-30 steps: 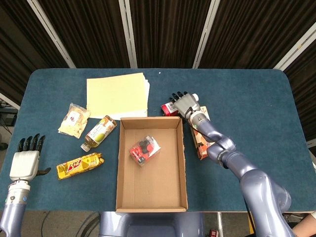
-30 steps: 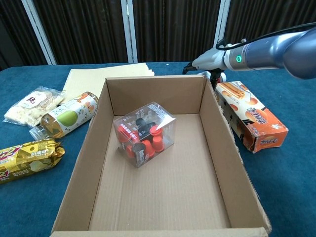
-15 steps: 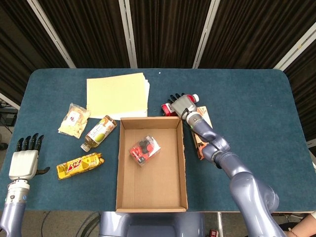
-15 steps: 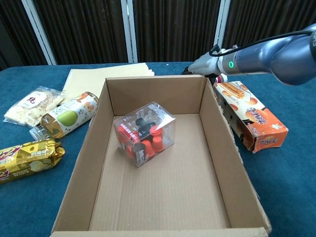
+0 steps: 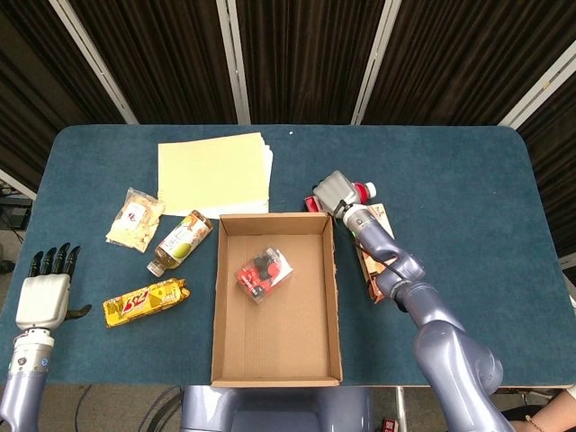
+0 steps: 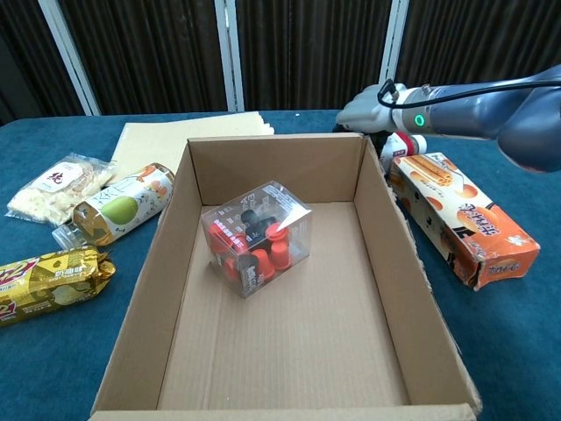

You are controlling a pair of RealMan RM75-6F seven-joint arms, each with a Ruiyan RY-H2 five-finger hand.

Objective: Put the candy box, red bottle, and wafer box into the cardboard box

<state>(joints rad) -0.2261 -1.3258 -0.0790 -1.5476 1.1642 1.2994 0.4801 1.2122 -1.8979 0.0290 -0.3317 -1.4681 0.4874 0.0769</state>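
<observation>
My right hand on the red bottle behind the cardboard box.

The blue table carries the open cardboard box near its middle, with the clear candy box already lying inside on the bottom. The wafer box lies on the table just right of the cardboard box, outside it. My right hand sits at the box's far right corner, fingers curled around the red bottle, whose white cap pokes out to the right. My left hand hovers at the table's near left edge, fingers straight and apart, holding nothing.
</observation>
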